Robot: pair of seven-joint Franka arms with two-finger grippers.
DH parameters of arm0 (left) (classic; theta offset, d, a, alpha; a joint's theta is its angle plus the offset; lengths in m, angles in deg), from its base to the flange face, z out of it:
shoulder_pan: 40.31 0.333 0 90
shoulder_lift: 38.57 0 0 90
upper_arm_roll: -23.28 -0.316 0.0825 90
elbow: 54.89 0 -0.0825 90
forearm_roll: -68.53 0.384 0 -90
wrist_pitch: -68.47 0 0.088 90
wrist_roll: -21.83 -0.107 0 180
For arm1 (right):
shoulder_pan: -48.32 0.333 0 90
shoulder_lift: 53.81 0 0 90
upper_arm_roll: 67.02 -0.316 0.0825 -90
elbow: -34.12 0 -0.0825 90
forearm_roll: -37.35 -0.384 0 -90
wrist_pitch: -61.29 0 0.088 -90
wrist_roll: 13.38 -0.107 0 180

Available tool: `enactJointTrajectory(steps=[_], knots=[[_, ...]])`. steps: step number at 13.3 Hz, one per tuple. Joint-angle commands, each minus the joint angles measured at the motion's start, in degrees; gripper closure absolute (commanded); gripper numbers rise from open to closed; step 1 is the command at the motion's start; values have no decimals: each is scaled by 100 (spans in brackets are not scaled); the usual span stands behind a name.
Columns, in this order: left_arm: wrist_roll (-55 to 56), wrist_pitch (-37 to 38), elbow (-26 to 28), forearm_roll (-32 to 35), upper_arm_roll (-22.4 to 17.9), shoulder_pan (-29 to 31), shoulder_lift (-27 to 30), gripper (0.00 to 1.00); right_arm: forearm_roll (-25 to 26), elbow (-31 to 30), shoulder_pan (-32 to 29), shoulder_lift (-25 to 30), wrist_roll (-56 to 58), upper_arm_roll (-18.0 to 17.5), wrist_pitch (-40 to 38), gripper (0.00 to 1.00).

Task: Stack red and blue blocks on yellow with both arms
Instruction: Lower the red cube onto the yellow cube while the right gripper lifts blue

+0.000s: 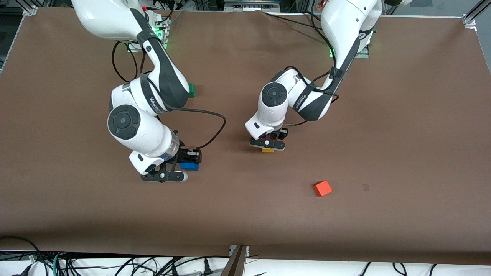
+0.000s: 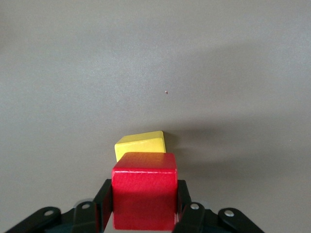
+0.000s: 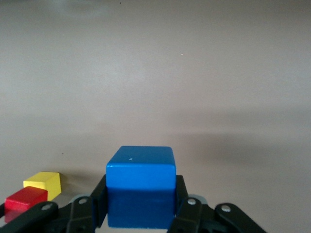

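Observation:
My left gripper (image 1: 270,138) is shut on the red block (image 2: 144,194), which it holds directly over the yellow block (image 2: 141,144). I cannot tell whether the two blocks touch. In the front view only a sliver of the yellow block (image 1: 267,150) shows under the gripper, near the table's middle. My right gripper (image 1: 189,163) is shut on the blue block (image 1: 189,166), high over the table toward the right arm's end. In the right wrist view the blue block (image 3: 141,191) sits between the fingers, with the yellow block (image 3: 43,183) and the red block (image 3: 25,200) small in the distance.
An orange cube (image 1: 322,188) lies nearer the front camera, toward the left arm's end. A green cube (image 1: 191,90) is partly hidden by the right arm, close to the bases. Black cables hang from both arms.

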Motion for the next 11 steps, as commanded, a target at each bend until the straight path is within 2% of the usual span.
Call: enactJointTrajectory(steps=[1,5,6,7,9,11], knots=[[131,-59,6,184,-54,-34,-43,100,84,240,145,-153,-369,13,27,68],[122,-59,6,184,-63,-8,-43,100,84,240,224,-162,-598,14,89,67],[140,-59,-11,175,-63,1,-35,54,84,240,233,-171,-642,5,89,67],[157,-24,-46,166,-54,10,-26,1,84,240,259,-171,-642,13,98,67],[437,29,-108,122,-45,10,79,0,84,240,268,-171,-642,14,98,67],[535,465,-195,70,-45,36,403,0,84,240,277,-171,-677,5,98,67]])
